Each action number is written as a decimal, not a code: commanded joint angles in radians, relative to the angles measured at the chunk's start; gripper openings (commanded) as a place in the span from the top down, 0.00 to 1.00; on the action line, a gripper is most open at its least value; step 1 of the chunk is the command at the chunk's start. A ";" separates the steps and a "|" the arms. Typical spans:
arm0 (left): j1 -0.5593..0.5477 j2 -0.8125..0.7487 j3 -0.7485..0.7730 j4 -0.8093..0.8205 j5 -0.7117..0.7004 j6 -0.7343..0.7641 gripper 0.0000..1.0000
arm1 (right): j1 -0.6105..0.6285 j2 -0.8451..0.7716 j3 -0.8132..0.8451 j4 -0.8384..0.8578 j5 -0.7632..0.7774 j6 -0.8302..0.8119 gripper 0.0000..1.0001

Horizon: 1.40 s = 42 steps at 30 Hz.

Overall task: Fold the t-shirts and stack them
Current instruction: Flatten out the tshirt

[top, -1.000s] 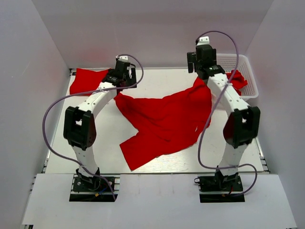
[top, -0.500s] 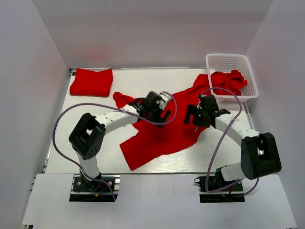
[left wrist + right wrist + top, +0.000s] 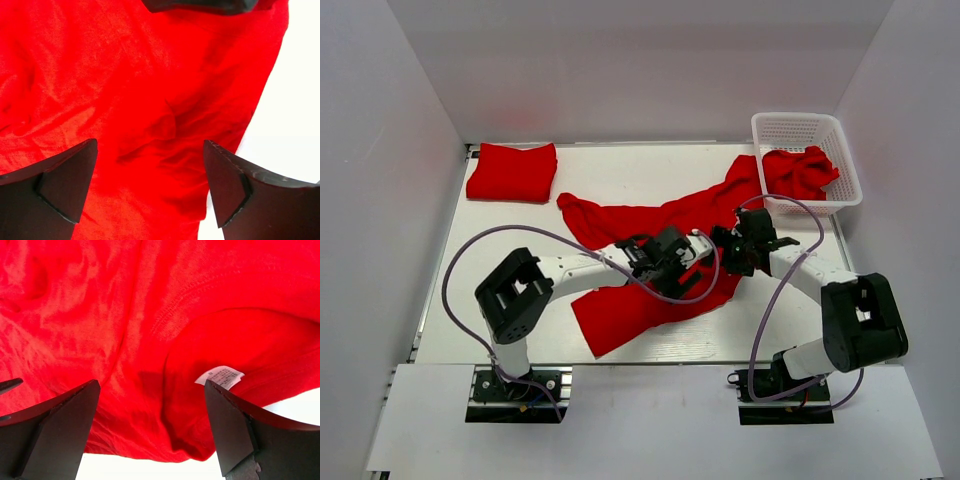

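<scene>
Both arms bend low over the shirt, wrists close together above its right part. Left gripper and right gripper point down at it, jaws wide, holding nothing.

folded t-shirt left, basket right

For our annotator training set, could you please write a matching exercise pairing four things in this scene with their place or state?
Things:
1. folded t-shirt
2. spread-out t-shirt
3. white basket
4. left hand

Places or states:
A. open, over red cloth
B. far right corner
C. far left corner
D. middle, lying loosely spread

Pairs: 1-C, 2-D, 3-B, 4-A
</scene>
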 commanded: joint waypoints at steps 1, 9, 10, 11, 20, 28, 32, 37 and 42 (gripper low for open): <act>-0.027 0.007 0.030 0.004 -0.076 0.011 0.05 | -0.007 0.014 -0.012 0.013 0.019 0.029 0.10; -0.047 0.030 0.001 0.052 -0.154 0.040 0.17 | -0.020 0.041 -0.018 -0.012 0.071 0.054 0.10; -0.047 0.042 0.001 0.062 -0.154 0.040 0.18 | -0.022 0.045 -0.019 -0.013 0.068 0.052 0.10; -0.056 0.051 0.001 0.062 -0.154 0.040 0.18 | -0.025 0.046 -0.021 -0.015 0.067 0.054 0.10; -0.056 0.071 -0.008 0.091 -0.119 0.051 0.26 | -0.042 0.054 -0.026 -0.010 0.060 0.049 0.10; -0.056 0.102 -0.008 0.082 -0.154 0.051 0.45 | -0.060 0.052 -0.027 -0.012 0.042 0.039 0.10; -0.056 0.102 -0.017 0.093 -0.154 0.051 0.48 | -0.062 0.049 -0.035 -0.007 0.033 0.036 0.10; -0.056 0.102 -0.017 0.115 -0.128 0.051 0.86 | -0.070 0.051 -0.045 0.003 0.014 0.037 0.10; -0.045 0.021 -0.038 0.171 -0.182 0.002 1.00 | -0.077 0.042 -0.058 0.003 0.013 0.032 0.10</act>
